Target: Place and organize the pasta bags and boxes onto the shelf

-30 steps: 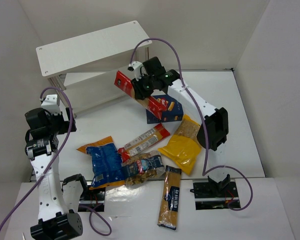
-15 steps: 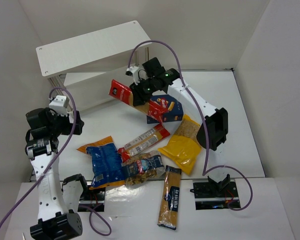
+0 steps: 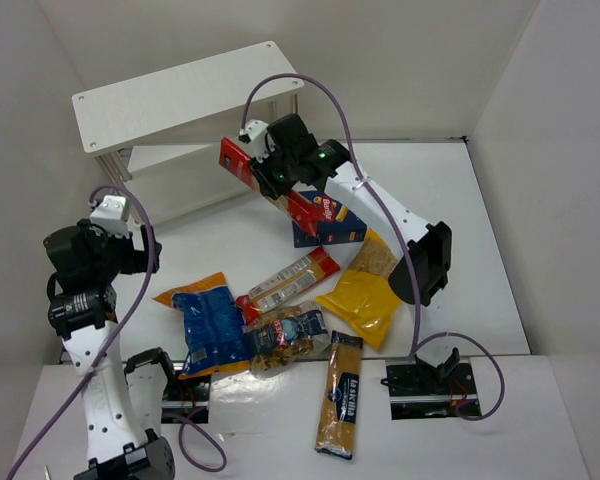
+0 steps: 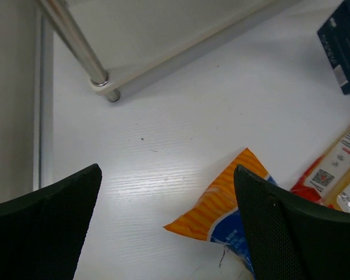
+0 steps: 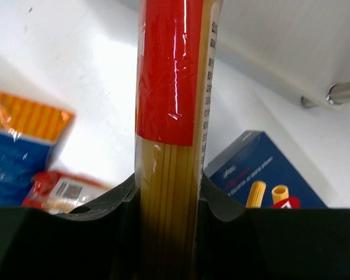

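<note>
My right gripper [image 3: 277,175] is shut on a long red-and-clear spaghetti pack [image 3: 242,162], held in the air just in front of the white two-tier shelf [image 3: 180,95]; the pack fills the right wrist view [image 5: 174,87] between the fingers [image 5: 221,233]. The dark blue box [image 3: 342,222] lies below it, also in the right wrist view [image 5: 262,175]. My left gripper [image 4: 166,227] is open and empty over the table, next to the blue-orange bag [image 4: 233,204], seen from above [image 3: 208,325]. A second red pack [image 3: 292,278], clear-brown bag [image 3: 288,338], yellow bag [image 3: 365,295] and blue-labelled spaghetti pack [image 3: 340,395] lie on the table.
The shelf's silver post and foot [image 4: 99,81] stand close to the left gripper. Walls enclose the table on three sides. Purple cables [image 3: 320,90] loop over both arms.
My right gripper still holds the red spaghetti pack near the shelf. My left arm has swung slightly.
</note>
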{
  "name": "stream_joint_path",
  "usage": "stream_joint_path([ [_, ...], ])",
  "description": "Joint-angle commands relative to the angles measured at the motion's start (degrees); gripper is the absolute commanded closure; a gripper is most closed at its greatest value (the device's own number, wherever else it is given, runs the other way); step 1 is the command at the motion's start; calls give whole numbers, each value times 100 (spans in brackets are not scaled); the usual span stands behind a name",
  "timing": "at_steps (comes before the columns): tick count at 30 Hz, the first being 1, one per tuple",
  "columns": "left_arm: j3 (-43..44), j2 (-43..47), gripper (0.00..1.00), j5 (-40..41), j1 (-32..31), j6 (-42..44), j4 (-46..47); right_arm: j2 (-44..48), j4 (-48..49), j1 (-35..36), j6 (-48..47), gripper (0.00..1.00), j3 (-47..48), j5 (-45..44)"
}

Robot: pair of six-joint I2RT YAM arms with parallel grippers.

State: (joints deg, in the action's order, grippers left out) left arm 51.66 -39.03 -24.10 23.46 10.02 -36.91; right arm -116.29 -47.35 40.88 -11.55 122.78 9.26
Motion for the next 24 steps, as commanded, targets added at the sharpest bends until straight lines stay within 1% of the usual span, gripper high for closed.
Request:
stream_joint_path([
  [1, -15, -149, 1, 502, 185, -281, 324, -218, 920, 69, 250, 100, 659, -714],
  [4, -15, -149, 1, 555, 255, -281, 324, -351, 1314, 69, 381, 100, 511, -837],
  [7, -15, -96, 1, 617, 255, -334, 386, -578, 1509, 69, 382, 100, 448, -1048],
  [10, -68, -96, 1, 740, 255, -387, 439, -711, 1816, 69, 206, 100, 396, -1425],
  [14, -68, -96, 1, 740, 255, -387, 439, -711, 2555, 69, -40, 100, -148, -1821],
  [17, -68, -96, 1, 740, 255, -387, 439, -825, 2836, 69, -40, 100, -263, -1822],
  [24, -68, -254, 1, 740, 255, -387, 439, -1036, 3039, 69, -93, 100, -325, -1822],
])
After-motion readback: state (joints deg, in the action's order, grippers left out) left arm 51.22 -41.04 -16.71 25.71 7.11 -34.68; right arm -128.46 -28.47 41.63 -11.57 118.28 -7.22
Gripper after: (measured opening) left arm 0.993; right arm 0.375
